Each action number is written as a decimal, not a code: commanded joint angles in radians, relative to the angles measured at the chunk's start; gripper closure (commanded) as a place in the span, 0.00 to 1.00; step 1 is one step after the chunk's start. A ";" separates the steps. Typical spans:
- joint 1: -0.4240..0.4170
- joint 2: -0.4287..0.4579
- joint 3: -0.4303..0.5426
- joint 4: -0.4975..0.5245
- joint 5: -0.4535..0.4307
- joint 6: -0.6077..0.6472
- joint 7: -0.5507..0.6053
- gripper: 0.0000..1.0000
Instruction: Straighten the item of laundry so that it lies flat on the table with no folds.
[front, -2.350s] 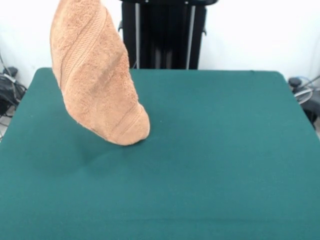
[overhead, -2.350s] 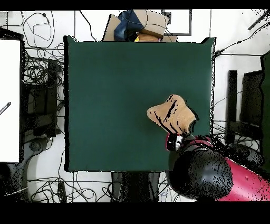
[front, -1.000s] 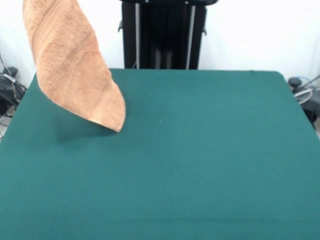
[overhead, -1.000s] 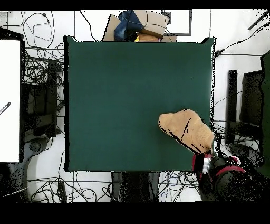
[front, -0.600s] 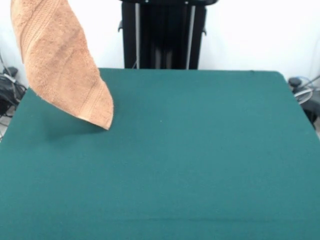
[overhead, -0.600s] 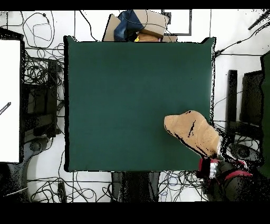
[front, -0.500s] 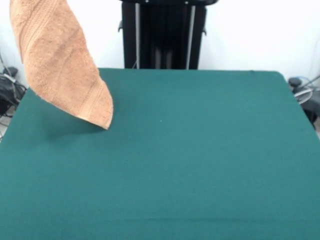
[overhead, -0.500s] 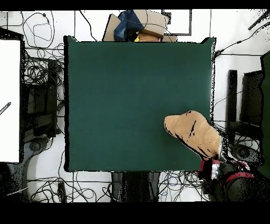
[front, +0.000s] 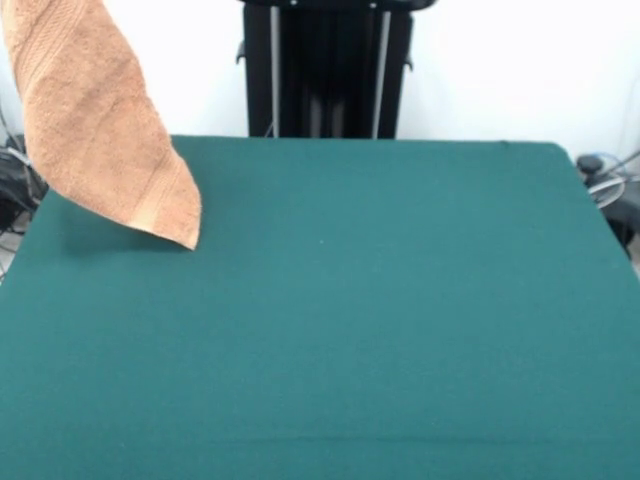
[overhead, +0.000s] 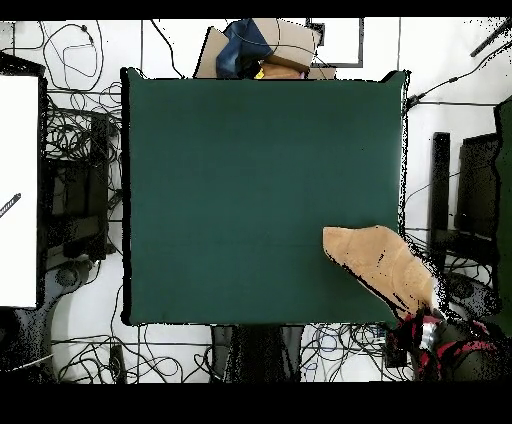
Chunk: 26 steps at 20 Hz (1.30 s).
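The item of laundry (front: 90, 120), a peach-orange towel with woven bands, hangs folded lengthwise in the air at the upper left of the front view. Its lower tip sits just over the table (front: 400, 300) near the far left corner. From overhead the item of laundry (overhead: 380, 262) slants across the table's (overhead: 230, 180) lower right corner and past its edge. My gripper (overhead: 427, 328) is off the table beyond that corner, shut on the towel's top end. The front view cuts the gripper off above.
The black pedestal (front: 325, 70) stands behind the table's far edge. Overhead, a cardboard box with blue cloth (overhead: 262, 48) lies past the top edge, a white panel (overhead: 18, 190) stands left, dark equipment (overhead: 470, 200) right, and cables ring the table.
The hanging towel has been carried further toward the table's corner, left in the front view and right and down overhead, and its lower tip has drawn back with it.
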 joint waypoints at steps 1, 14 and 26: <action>-0.012 0.040 0.070 0.119 -0.064 -0.096 -0.191 1.00; 0.149 -0.061 -0.014 -0.034 -0.322 0.012 0.097 1.00; 0.388 -0.108 -0.056 -0.100 -0.523 0.182 0.448 1.00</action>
